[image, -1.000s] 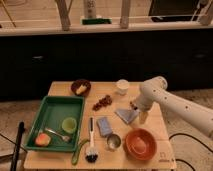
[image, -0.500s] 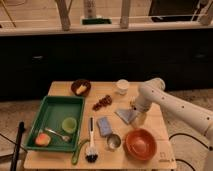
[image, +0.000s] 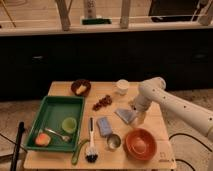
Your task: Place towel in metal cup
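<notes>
The towel (image: 126, 115), a creased grey-blue cloth, lies on the wooden table (image: 155, 125) right of centre. The gripper (image: 136, 113) at the end of the white arm (image: 170, 102) is near the towel's right edge, hovering above the table. The metal cup (image: 114, 141), small and shiny with a dark inside, stands near the front edge, left of the orange bowl (image: 140, 144) and below the towel.
A blue rectangular pad (image: 104, 126) lies beside the cup. A green tray (image: 52, 106) holds a light-green cup (image: 69, 124), a spoon and an orange fruit (image: 42, 140). A dish brush (image: 91, 148), white cup (image: 122, 86), brown bowl (image: 81, 88) and dark food bits (image: 102, 102) are also on the table.
The arm has barely moved, the open gripper still hovering near the towel's right edge. The towel and other objects have not moved.
</notes>
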Controlling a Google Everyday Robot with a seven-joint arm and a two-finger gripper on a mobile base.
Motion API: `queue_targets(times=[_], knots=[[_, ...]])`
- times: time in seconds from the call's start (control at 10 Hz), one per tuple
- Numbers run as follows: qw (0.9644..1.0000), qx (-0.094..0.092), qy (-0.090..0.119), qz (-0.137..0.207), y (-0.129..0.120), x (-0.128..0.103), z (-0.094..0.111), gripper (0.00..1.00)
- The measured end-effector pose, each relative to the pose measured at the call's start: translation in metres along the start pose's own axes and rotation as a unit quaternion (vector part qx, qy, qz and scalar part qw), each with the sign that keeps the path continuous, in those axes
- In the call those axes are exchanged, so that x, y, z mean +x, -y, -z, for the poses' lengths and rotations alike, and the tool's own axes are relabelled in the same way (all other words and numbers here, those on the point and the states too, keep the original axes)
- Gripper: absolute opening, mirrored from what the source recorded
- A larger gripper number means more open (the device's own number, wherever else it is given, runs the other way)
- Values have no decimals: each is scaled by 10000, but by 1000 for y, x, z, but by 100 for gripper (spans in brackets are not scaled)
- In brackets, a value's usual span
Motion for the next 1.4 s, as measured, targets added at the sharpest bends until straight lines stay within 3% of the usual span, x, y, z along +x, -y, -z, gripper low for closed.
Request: queue_targets(times=[0.7,0.8,1.1,1.4], knots=[[9978,-367,206,517,3,-14,-26,80],[9973,-411,248,548,7,-15,-32,76],[9966,-539,295,552,9,-11,-45,47],[9966,-513,285,583,13,-11,-43,18]])
